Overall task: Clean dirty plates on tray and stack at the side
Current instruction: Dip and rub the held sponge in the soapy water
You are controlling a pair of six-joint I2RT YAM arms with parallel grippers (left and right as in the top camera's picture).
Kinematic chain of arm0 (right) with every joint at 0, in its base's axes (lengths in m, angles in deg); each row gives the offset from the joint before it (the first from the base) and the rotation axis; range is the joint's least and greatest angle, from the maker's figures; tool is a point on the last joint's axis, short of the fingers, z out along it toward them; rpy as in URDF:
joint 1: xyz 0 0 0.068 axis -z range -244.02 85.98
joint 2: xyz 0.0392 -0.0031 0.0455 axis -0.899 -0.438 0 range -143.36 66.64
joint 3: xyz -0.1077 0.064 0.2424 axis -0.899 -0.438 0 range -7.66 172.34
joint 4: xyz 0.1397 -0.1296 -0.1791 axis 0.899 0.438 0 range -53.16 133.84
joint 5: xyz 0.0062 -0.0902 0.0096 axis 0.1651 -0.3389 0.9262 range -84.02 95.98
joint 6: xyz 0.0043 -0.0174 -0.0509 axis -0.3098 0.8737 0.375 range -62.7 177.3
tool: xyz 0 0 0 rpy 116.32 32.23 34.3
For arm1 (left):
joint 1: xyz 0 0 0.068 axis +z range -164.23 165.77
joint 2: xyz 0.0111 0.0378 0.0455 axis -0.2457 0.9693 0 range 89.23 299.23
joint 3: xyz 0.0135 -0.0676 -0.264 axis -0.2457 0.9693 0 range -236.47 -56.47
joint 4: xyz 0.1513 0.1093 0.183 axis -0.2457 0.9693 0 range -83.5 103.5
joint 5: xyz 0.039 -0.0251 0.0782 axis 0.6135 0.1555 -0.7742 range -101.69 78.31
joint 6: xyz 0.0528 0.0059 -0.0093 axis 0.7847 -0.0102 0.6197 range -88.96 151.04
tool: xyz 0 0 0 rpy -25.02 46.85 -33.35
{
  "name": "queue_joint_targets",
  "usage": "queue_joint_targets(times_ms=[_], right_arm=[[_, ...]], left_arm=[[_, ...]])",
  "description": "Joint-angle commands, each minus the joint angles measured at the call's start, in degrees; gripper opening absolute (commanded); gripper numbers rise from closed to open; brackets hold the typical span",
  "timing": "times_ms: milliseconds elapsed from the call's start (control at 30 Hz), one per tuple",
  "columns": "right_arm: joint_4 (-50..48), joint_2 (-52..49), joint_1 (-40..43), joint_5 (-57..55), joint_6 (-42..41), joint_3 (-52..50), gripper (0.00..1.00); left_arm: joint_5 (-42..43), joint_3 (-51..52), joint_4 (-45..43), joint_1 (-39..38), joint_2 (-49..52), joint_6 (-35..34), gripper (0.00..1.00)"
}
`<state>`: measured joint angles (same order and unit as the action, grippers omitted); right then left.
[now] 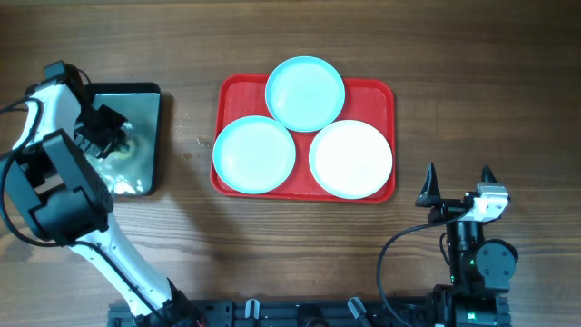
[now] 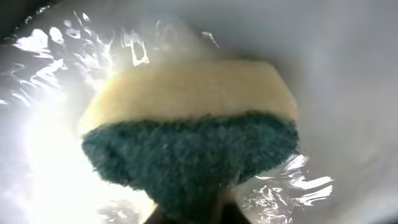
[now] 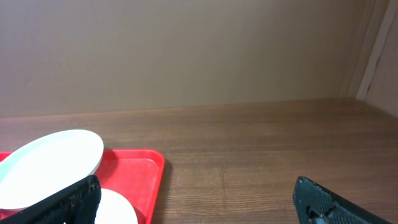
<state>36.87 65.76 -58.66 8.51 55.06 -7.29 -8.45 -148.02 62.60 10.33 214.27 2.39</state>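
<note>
The large red rectangular plastic tray (image 1: pixel 234 95) sat mid-table with three round plastic plates on it: far pale aqua plate (image 1: pixel 305 93), left pale aqua plate (image 1: pixel 254 154), white plate (image 1: pixel 351 159). The left gripper (image 1: pixel 115 136) hung over the small dark tray of water (image 1: pixel 150 100), clamped on a yellow-and-green sponge (image 2: pixel 186 124). The right gripper (image 1: pixel 458 186) was spread wide and held nothing, beside the red tray's near right corner.
</note>
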Motion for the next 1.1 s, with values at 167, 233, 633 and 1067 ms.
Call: queue_joint_targets(times_ms=[167, 233, 633, 1067], right_arm=[[-0.13, 0.31, 0.22, 0.22, 0.59, -0.07, 1.00], [-0.13, 0.31, 0.22, 0.22, 0.59, -0.07, 1.00], [-0.13, 0.31, 0.22, 0.22, 0.59, -0.07, 1.00], [-0.13, 0.31, 0.22, 0.22, 0.59, -0.07, 1.00]], left_arm=[[2.97, 1.55, 1.31, 0.00, 1.31, -0.15, 1.00], [3.87, 1.55, 2.75, 0.00, 1.31, -0.15, 1.00], [5.44, 1.55, 2.29, 0.00, 1.31, -0.13, 0.08], [-5.35, 1.55, -6.99, 0.00, 1.31, -0.11, 0.69]])
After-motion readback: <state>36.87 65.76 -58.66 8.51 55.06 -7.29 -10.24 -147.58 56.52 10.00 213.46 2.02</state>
